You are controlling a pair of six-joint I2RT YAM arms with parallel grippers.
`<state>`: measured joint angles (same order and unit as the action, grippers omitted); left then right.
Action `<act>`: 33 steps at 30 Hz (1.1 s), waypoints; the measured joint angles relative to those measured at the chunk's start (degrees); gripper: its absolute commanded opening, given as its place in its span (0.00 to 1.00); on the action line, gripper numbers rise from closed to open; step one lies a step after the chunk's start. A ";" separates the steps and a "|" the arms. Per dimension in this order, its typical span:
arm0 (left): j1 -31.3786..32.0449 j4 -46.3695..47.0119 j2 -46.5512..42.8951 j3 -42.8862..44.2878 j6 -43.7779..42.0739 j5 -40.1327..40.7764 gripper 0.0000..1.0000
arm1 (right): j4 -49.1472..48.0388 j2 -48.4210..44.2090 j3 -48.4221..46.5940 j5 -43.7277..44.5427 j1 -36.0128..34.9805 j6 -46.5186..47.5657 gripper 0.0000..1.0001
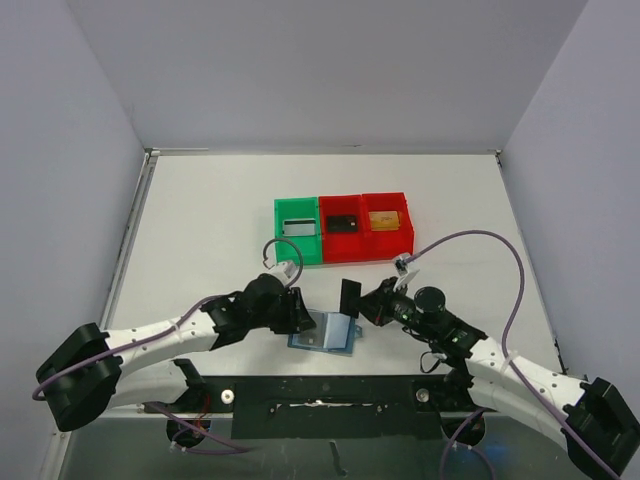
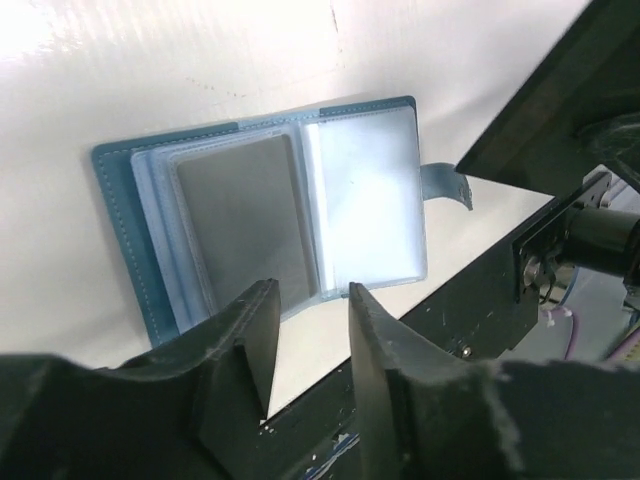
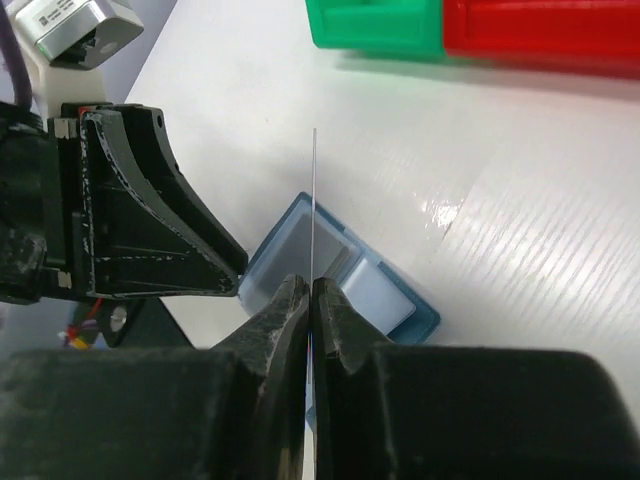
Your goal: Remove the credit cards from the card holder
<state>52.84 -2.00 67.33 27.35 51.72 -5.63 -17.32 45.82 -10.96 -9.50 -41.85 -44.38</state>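
Light-blue stitched panels lie spread flat near the front edge of the worktop (image 1: 220,210): the card holder (image 1: 325,333) is open, between the two hands. The right hand (image 3: 311,292) is pinched shut on a credit card (image 3: 313,200), gripping it by its right edge so that it reaches out to the left above the holder, apart from the sleeves. The left hand (image 2: 310,300) hovers just at the holder's near edge with its jaws narrowly parted and nothing between them. A dark grey card (image 2: 240,215) sits in the clear sleeve of one panel. The other panel's sleeve is washed out by glare, so I cannot tell whether it holds anything.

Risks, as I judge them: the held card is thin and caught only along one edge, so a quick swing could pivot it or let it slip. With the left hand not gripping, the holder is unrestrained, and a pull on the grey card might drag it along or fold it shut. The two hands are close together over a small thing, so a crossing move could knock them together.
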 measured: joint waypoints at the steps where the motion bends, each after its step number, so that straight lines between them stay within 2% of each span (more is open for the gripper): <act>1: 0.00 -0.74 -0.98 0.02 -0.11 0.59 0.47 | 0.15 -1.09 -0.09 0.79 -0.33 1.88 0.00; 5: -0.63 -5.07 -5.31 0.37 -1.11 2.82 0.61 | 0.26 -6.08 -0.09 4.26 -3.63 11.52 0.00; 9: -4.94 -10.54 -8.09 3.45 -4.09 3.74 0.65 | 0.04 -12.48 -0.24 6.80 -8.55 25.35 0.00; 14: -14.60 -16.31 -9.29 10.10 -9.09 3.26 0.69 | 5.01 -14.21 -6.32 10.67 -10.05 45.16 0.00; 17: -20.35 -21.31 -9.25 14.78 -12.46 3.93 0.70 | 7.10 -11.63 -9.97 15.37 -9.94 52.76 0.00; 20: -29.99 -25.99 -8.26 20.24 -16.48 3.63 0.71 | 10.12 -6.97 -14.88 16.87 -6.67 59.41 0.00; 24: -38.32 -26.56 -8.50 21.46 -20.15 2.08 0.71 | 14.67 -0.17 -21.38 10.97 4.04 61.81 0.00; 27: -40.50 -26.12 -9.60 19.80 -22.51 1.51 0.71 | 15.87 3.89 -24.11 5.86 11.39 62.01 0.00; 33: -41.00 -26.43 -13.00 12.87 -25.11 3.50 0.71 | 15.96 10.32 -25.03 0.33 13.16 61.24 0.00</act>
<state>11.84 -28.42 54.33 40.23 26.61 -2.13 -1.37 56.14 -35.99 -9.17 -28.69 16.86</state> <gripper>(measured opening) 0.707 0.029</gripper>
